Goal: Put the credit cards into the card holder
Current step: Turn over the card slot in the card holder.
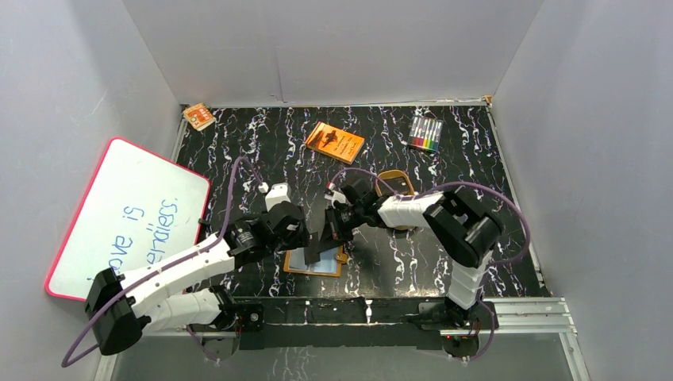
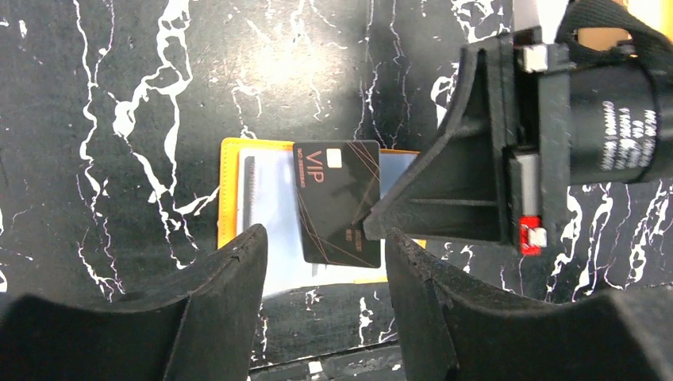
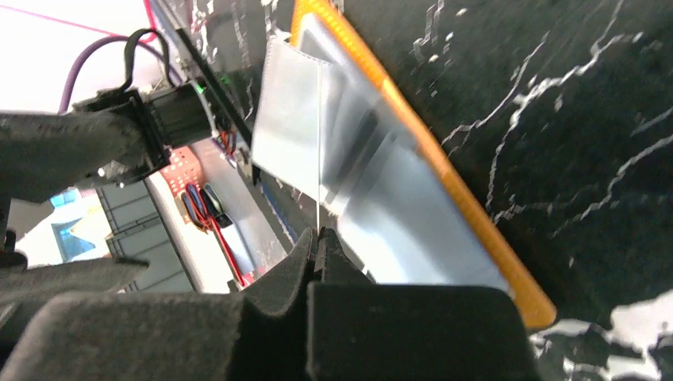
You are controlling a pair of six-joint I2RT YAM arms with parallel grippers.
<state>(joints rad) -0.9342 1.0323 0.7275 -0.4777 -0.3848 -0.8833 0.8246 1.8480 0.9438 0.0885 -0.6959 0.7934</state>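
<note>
Spread black fingers of the left claw (image 2: 325, 242) fill the foreground, holding nothing, above the black white-veined marble desk (image 2: 119, 119). Beyond them lies the open orange-tan leather card holder (image 2: 228, 190), pale blue-grey pockets up, its right half hidden. One thin black rectangular credit card (image 2: 337, 198) marked VIP rests across it, its lower right edge pinched by the right claw (image 2: 374, 226), fingers pressed together. From the right wrist the card shows only edge-on.

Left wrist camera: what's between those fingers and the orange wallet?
In the left wrist view, a black VIP card lies over the wallet, pinched by the right gripper.
</note>
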